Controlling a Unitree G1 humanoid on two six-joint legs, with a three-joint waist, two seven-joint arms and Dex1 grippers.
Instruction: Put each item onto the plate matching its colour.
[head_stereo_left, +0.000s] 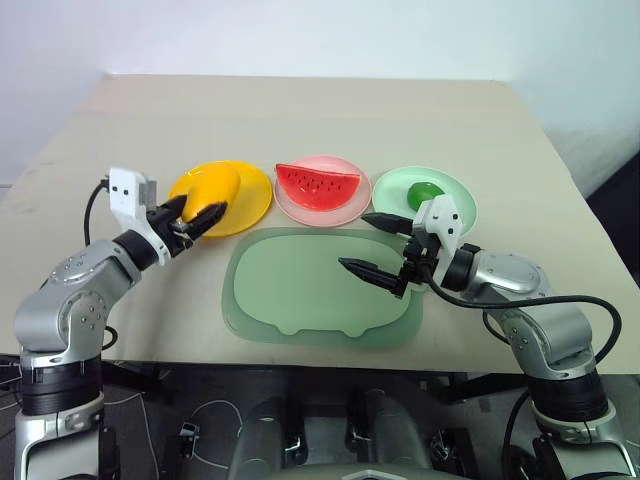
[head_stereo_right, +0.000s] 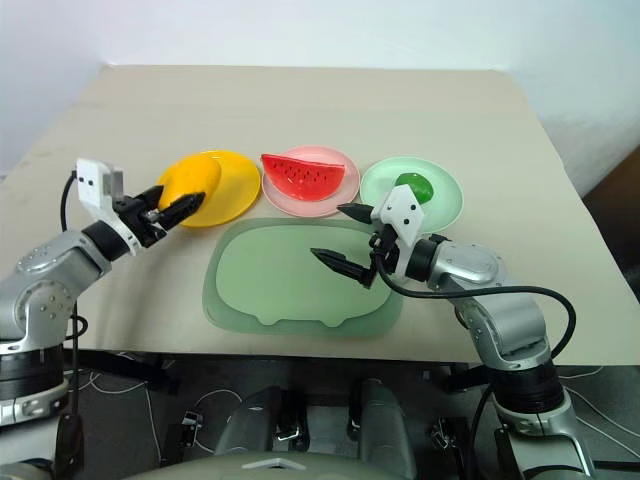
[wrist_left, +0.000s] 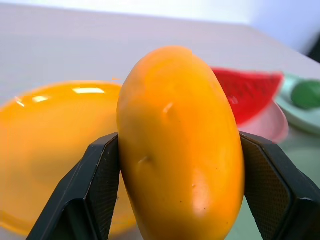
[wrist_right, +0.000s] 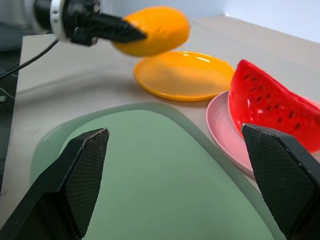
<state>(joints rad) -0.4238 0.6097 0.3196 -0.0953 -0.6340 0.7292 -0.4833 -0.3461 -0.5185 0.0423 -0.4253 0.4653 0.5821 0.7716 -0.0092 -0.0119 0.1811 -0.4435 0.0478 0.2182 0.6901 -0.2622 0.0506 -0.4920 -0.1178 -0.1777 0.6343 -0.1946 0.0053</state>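
My left gripper (head_stereo_left: 203, 207) is shut on the yellow mango (wrist_left: 180, 145), and holds it just above the near left rim of the yellow plate (head_stereo_left: 252, 198). The mango sits upright between both pads (wrist_left: 102, 185). The red watermelon slice (head_stereo_left: 318, 185) lies on the pink plate (head_stereo_left: 300, 211). On the mint green plate (head_stereo_left: 455, 192) rests the small green lime (head_stereo_left: 424, 193). My right gripper (head_stereo_left: 354, 240) hangs open over the right part of the pale green mat (head_stereo_left: 300, 290), with nothing between its fingers.
The three plates stand in a row behind the mat on a beige table (head_stereo_left: 300, 110). The table's far half is bare, and its front edge runs just below the mat.
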